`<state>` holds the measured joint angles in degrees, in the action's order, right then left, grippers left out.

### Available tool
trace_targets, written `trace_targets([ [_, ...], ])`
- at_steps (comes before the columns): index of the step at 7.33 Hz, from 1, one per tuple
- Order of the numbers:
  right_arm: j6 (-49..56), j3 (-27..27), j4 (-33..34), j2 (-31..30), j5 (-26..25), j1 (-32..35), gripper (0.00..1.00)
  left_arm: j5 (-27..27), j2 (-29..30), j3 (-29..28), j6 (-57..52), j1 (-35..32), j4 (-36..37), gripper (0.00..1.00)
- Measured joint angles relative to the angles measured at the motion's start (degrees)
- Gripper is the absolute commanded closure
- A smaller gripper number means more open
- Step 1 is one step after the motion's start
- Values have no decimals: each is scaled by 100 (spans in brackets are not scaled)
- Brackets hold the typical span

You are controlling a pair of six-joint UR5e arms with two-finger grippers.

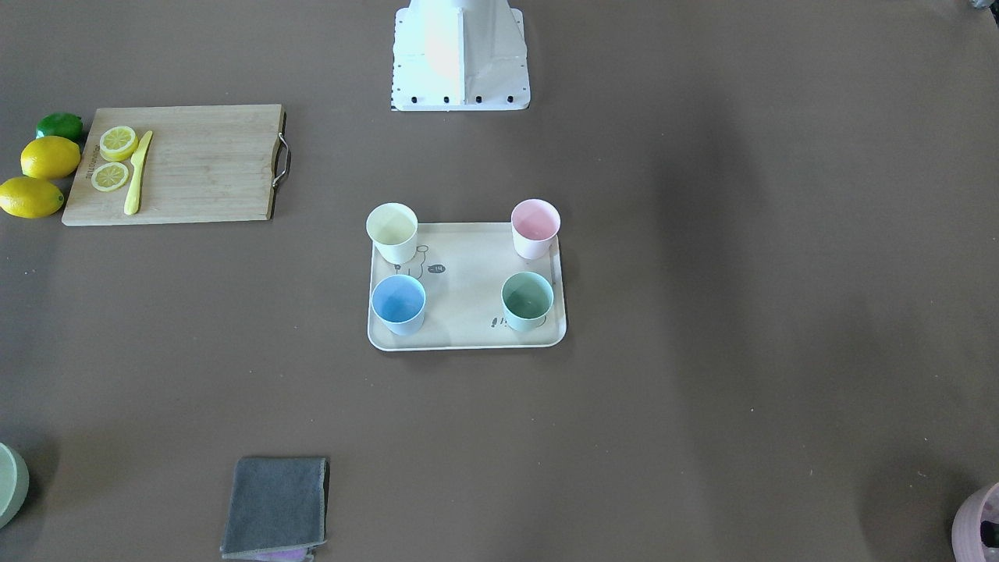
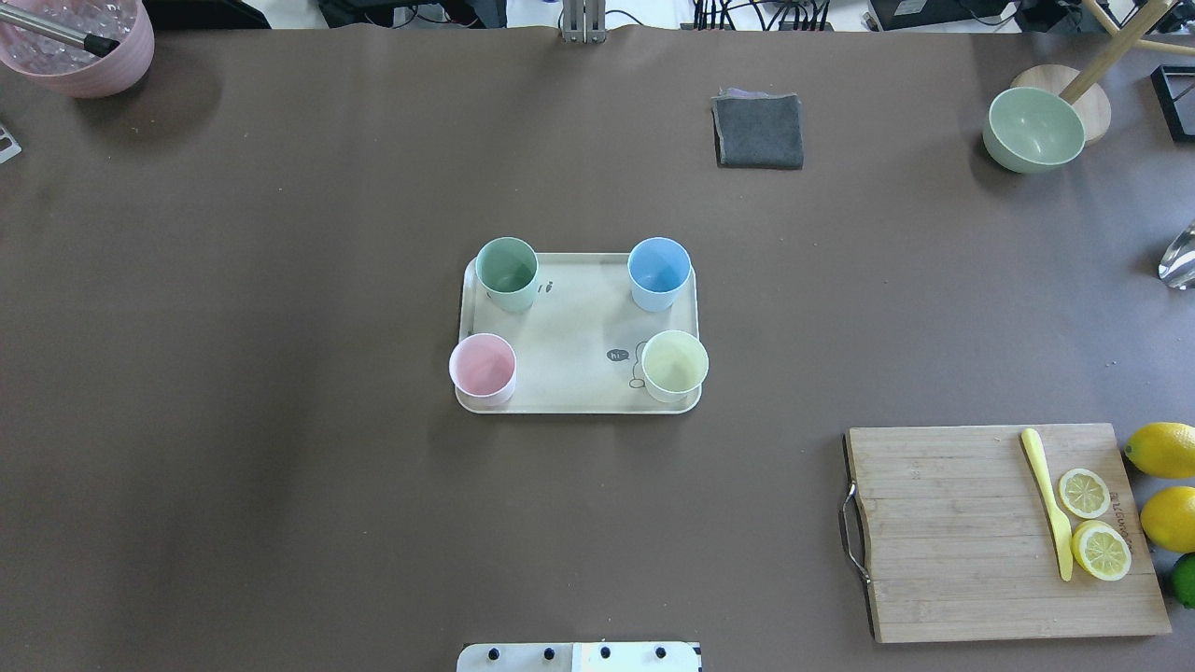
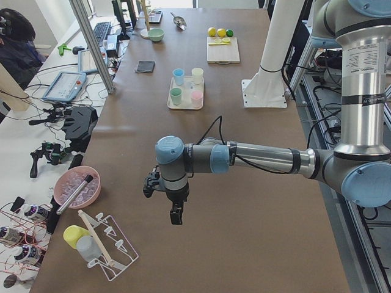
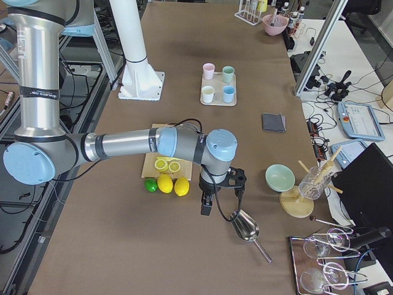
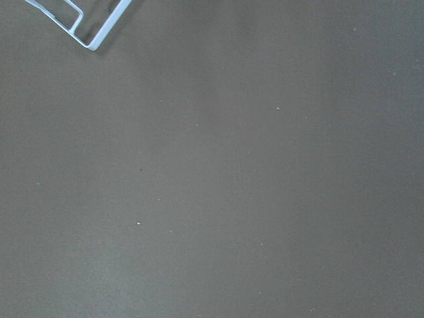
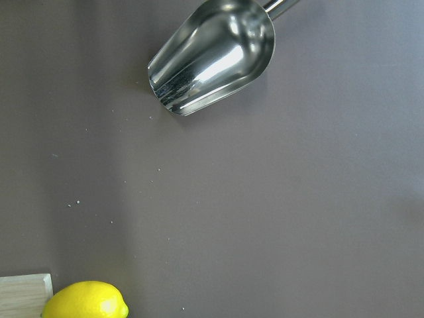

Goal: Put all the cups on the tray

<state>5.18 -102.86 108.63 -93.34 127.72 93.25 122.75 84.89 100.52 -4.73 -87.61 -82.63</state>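
1. My left gripper point(image 3: 176, 217) and right gripper point(image 4: 206, 208) hang near opposite ends of the surface point(image 2: 280, 373), both well apart from the tray point(image 2: 579, 327) at its centre; I cannot tell their jaw state.
2. Only the side views show my grippers; my right wrist view shows a metal scoop point(image 6: 212, 56).
3. The tray holds four upright, empty cups, one per corner: yellow cup point(image 2: 674, 364), blue cup point(image 2: 659, 271), pink cup point(image 2: 483, 367), mint cup point(image 2: 507, 271).

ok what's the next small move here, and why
Probably none: the yellow cup, blue cup, pink cup and green cup all stand upright on the tray, with the left end effector and right end effector off at the table's ends. I'd leave both parked.
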Motion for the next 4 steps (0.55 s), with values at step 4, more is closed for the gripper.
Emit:
trace_targets([
  [4, -8, -6, 0, 7, 7, -4, 0, 602, -23, -38, 9, -2, 49, 2],
])
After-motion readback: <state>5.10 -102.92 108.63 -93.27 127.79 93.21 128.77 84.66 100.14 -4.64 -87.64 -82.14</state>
